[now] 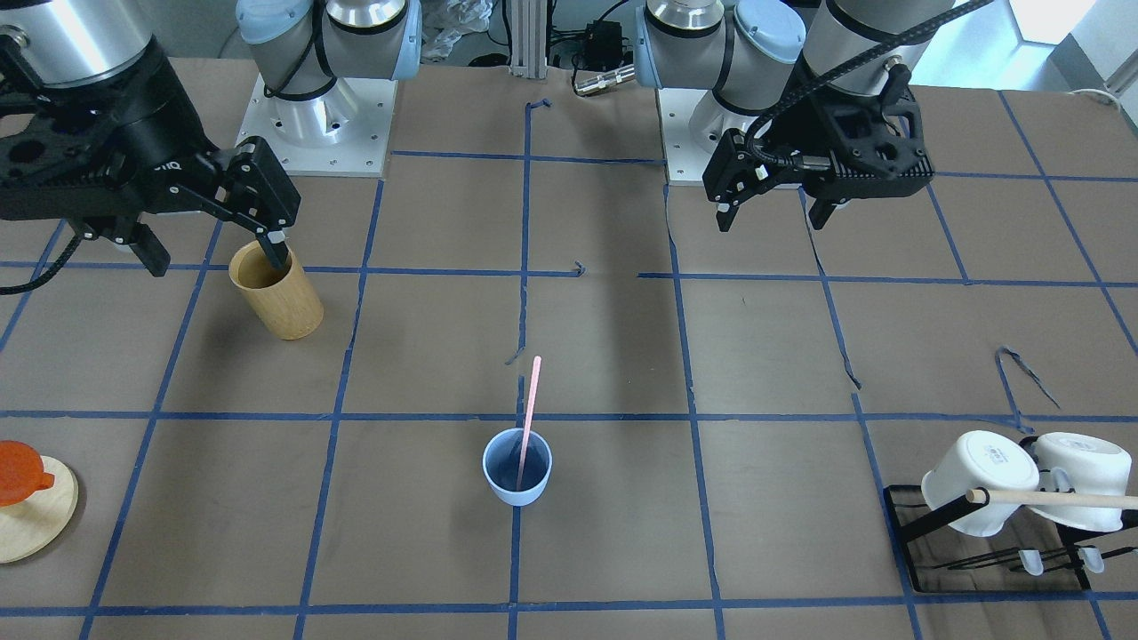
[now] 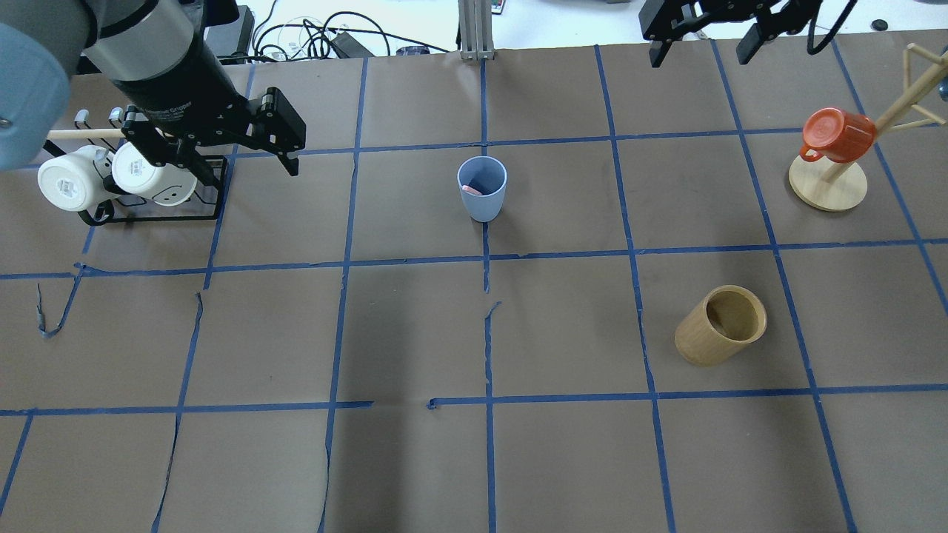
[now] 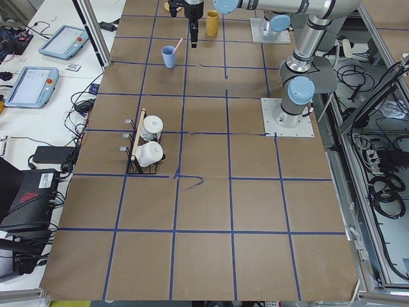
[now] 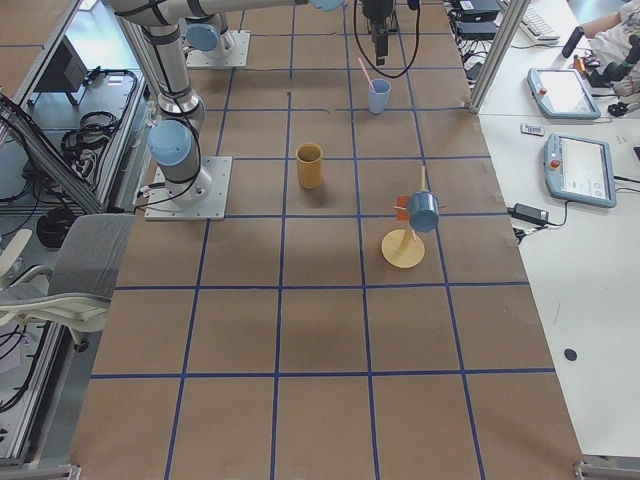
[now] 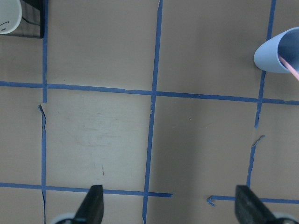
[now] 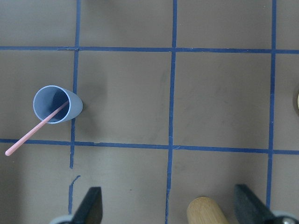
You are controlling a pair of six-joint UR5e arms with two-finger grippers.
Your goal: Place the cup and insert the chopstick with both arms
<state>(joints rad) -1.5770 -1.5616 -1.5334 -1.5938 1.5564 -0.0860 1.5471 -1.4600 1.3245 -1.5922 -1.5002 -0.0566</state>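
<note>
My left gripper [image 1: 772,213] hangs wide open and empty. My right gripper [image 1: 216,253] is spread just as wide and also holds nothing. My right wrist view finds the blue cup [image 6: 57,104] at 9 o'clock, upright, with one pink chopstick [image 6: 37,130] standing in it, its free end leaning toward 8 o'clock. The overhead view shows only a pink stub in the cup's mouth. The front view shows the whole length, its long axis running toward 12 o'clock. Around them are one bamboo cup [image 1: 276,302], two white mugs [image 1: 987,467] and one orange mug [image 2: 833,133].
</note>
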